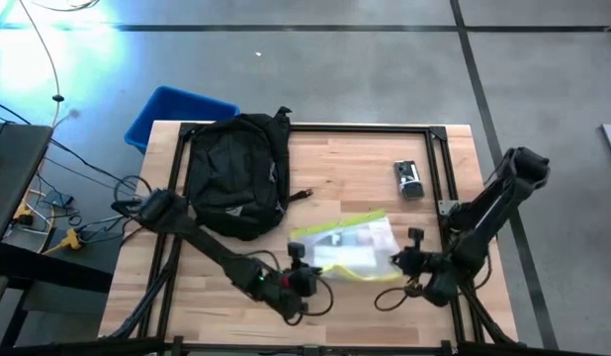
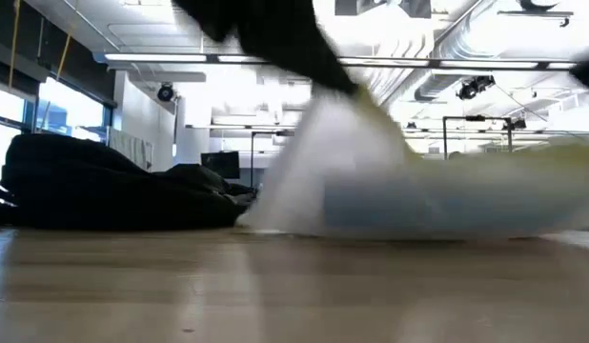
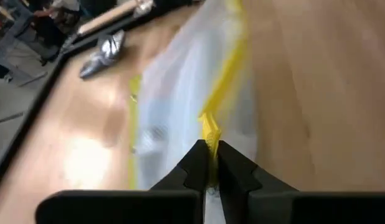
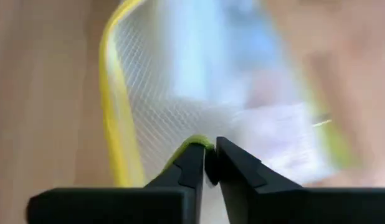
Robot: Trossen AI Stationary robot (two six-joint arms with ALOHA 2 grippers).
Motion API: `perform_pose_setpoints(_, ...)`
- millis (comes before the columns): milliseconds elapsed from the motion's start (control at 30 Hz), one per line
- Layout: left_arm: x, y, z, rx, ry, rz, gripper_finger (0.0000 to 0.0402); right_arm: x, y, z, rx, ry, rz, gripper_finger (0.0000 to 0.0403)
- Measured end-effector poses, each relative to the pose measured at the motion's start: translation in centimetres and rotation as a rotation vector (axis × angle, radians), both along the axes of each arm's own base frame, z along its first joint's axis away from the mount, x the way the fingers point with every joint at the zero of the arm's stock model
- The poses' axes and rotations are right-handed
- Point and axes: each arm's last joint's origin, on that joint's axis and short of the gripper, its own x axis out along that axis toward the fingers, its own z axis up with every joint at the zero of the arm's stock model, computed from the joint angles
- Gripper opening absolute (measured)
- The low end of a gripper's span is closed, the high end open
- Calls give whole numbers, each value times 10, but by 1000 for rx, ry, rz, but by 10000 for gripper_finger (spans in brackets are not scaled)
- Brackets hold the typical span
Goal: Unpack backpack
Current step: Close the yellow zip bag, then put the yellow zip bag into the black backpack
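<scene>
- Backpack point(image 1: 236, 173): it lies slumped on the wooden surface point(image 1: 365, 163), on the far left of the clear pouch with the yellow edge point(image 1: 347, 247) and apart from it; a blue bin point(image 1: 172, 107) sits just beyond the backpack, off the surface's corner.
- We judge the backpack soft and floppy: black fabric that sags under its own weight, so it will fold and drag rather than lift as one piece. The top loop or a strap looks the surest hold; the rounded body offers little for narrow fingers.
- Left tool point(image 3: 208, 163): nearly closed, pinching the pouch's yellow edge at the end nearer the backpack.
- Right tool point(image 4: 209, 158): nearly closed too, nipping the yellow rim at the pouch's opposite end.
- We take the pouch for light, thin and slippery; the thin rim could slide out of either grip.
- A small silvery object point(image 1: 409, 180) lies beyond the pouch, well apart from the backpack; we cannot tell what it is.
- Hidden: the backpack's opening and contents do not show. The low view is partly filled by the blurred pouch point(image 2: 390, 191).
</scene>
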Motion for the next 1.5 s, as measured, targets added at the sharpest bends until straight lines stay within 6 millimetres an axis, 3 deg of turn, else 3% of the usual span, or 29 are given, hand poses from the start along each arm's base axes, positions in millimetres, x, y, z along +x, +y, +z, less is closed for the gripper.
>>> perform_pose_setpoints(67, 7, 10, -12, -29, 47, 8, 28, 0, 0, -12, 24, 48, -2, 58)
perform_pose_setpoints(133, 17, 21, -9, -90, 75, -5, 48, 0, -1, -19, 25, 95, -2, 85)
perform_pose_setpoints(233, 32, 33, 12, -117, 138, -36, 79, 1, -6, -17, -29, 161, 16, 126)
perform_pose_setpoints(367, 43, 41, 56, -58, 204, -43, 113, 4, -3, 0, -52, 188, 15, 169)
perform_pose_setpoints(533, 33, 38, 106, -56, 305, -33, 135, 9, 14, 28, -71, 60, 62, 188)
perform_pose_setpoints(667, 5, 43, 122, -144, 462, 173, 140, 6, 31, 36, -133, -162, 126, 189)
perform_pose_setpoints(800, -20, 62, 110, -212, 722, 411, 141, 1, 40, 32, -137, -258, 178, 189)
perform_pose_setpoints(900, -25, 76, 96, -259, 811, 407, 141, -1, 41, 29, -137, -269, 200, 189)
perform_pose_setpoints(1100, -41, 142, 55, -352, 1058, 543, 141, -3, 39, 21, -135, -269, 196, 189)
perform_pose_setpoints(1233, -63, 181, 38, -413, 1223, 582, 141, -3, 39, 21, -130, -269, 191, 189)
perform_pose_setpoints(1367, -76, 202, 26, -529, 1316, 591, 141, -3, 39, 21, -129, -269, 187, 189)
perform_pose_setpoints(1500, -81, 210, 23, -574, 1350, 580, 141, -3, 39, 21, -139, -267, 196, 190)
